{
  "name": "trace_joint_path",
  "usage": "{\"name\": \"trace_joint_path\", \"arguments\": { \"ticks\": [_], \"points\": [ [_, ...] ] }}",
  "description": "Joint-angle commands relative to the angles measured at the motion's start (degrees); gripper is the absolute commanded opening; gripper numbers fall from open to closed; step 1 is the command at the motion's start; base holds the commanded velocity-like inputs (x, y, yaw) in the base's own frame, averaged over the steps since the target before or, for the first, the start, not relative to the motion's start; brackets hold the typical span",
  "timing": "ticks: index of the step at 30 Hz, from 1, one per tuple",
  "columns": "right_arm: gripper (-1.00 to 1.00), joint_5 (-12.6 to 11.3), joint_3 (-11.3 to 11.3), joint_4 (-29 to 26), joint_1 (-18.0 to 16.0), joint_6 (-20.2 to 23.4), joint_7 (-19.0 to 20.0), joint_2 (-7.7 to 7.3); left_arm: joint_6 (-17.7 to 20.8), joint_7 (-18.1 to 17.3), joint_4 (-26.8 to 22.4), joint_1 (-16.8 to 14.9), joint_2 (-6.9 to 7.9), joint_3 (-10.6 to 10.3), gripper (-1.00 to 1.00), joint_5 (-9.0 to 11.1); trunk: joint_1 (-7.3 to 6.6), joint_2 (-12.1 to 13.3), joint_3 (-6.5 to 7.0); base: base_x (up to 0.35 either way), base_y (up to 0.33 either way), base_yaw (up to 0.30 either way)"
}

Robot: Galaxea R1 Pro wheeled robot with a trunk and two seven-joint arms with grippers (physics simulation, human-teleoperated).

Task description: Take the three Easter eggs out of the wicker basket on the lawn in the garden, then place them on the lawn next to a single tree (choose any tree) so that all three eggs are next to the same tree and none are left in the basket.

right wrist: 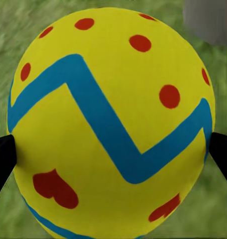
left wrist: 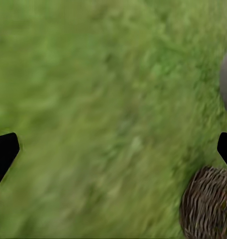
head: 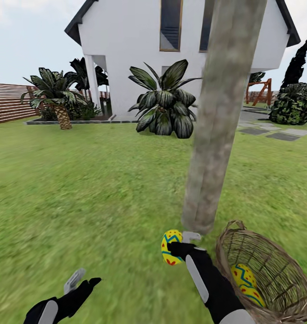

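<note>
While the right gripper (head: 172, 248) clamps a smooth, rigid yellow zigzag-banded egg (head: 170, 247) across its middle near the grey-brown trunk (head: 216, 135), the left gripper (head: 81, 280) hangs open; I judge it light and slippery.

The head camera looks forward and down across the lawn (head: 81, 189), the tree (head: 216, 135) close at one o'clock. Both wrist cameras face the grass at close range; the left wrist shares the wicker basket (left wrist: 208, 204) with the head view.

Yellow egg (right wrist: 111, 124), blue zigzag, red spots
</note>
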Motion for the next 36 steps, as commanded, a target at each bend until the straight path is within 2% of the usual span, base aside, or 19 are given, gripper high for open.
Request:
{"name": "trace_joint_path", "arguments": {
  "ticks": [1,4,8,12,17,26,28,31,32,34,36],
  "points": [
    [-1.0,-0.71,-0.01,2.3,-0.51,-0.63,-1.1,0.31,0.31,-0.25,0.02,-0.04,-0.06,0.15,1.0,0.01,-0.01,-0.02,-0.06,0.0,0.323,0.0],
    [-1.0,-1.27,-0.36,13.76,-5.04,-5.2,-1.57,0.66,0.31,-0.25,0.02,0.03,-0.09,0.15,1.0,0.01,-0.01,-0.02,-0.06,0.019,0.323,0.0],
    [-1.0,-1.51,-0.57,24.67,-9.05,-13.49,-1.7,0.81,0.31,-0.25,0.02,0.05,-0.09,0.15,1.0,-0.02,-0.01,-0.02,-0.06,0.123,0.305,0.0],
    [-1.0,-1.56,-0.71,27.78,-9.78,-19.57,-1.71,0.84,0.31,-0.23,0.07,0.09,-0.09,0.15,1.0,-0.03,-0.01,-0.02,-0.06,0.22,0.261,-0.153],
    [-1.0,-1.76,-0.73,31.28,-9.9,-21.35,-1.69,0.84,0.31,-0.25,0.1,0.13,-0.16,0.09,1.0,-0.04,-0.01,-0.02,-0.06,0.238,0.246,-0.252],
    [-1.0,-3.03,-0.83,32.41,-10.9,-21.22,-1.72,0.79,0.66,-0.33,0.02,0.1,0.0,0.4,1.0,0.16,-0.01,-0.02,-0.06,0.052,0.049,-0.265],
    [-1.0,-3.44,-1.36,36.95,-13.69,-21.3,-1.72,0.72,1.01,-0.45,-0.25,0.07,-0.02,0.91,1.0,0.22,-0.01,-0.02,-0.06,0.001,0.001,-0.266],
    [-1.0,-5.26,-4.27,42.12,-17.61,-21.43,-1.7,0.42,1.57,-0.6,-1.33,0.05,-0.18,1.29,1.0,0.51,-0.01,-0.02,-0.06,0.0,0.0,-0.266],
    [-1.0,-5.59,-4.88,42.85,-18.32,-21.45,-1.7,0.35,2.54,-0.6,-2.28,0.05,-0.19,1.53,1.0,1.87,-0.01,-0.02,-0.06,0.0,0.0,-0.266],
    [-1.0,-5.98,-5.54,43.65,-19.52,-21.47,-1.71,0.28,4.51,-0.56,-3.86,0.07,-0.09,1.71,1.0,6.15,-0.01,-0.02,-0.06,0.0,0.0,-0.266],
    [-1.0,-6.25,-5.81,43.96,-20.54,-21.47,-1.72,0.25,5.45,-0.53,-4.64,0.11,0.05,1.77,1.0,8.84,0.43,-0.83,-0.41,0.0,0.0,-0.266]
  ]
}}
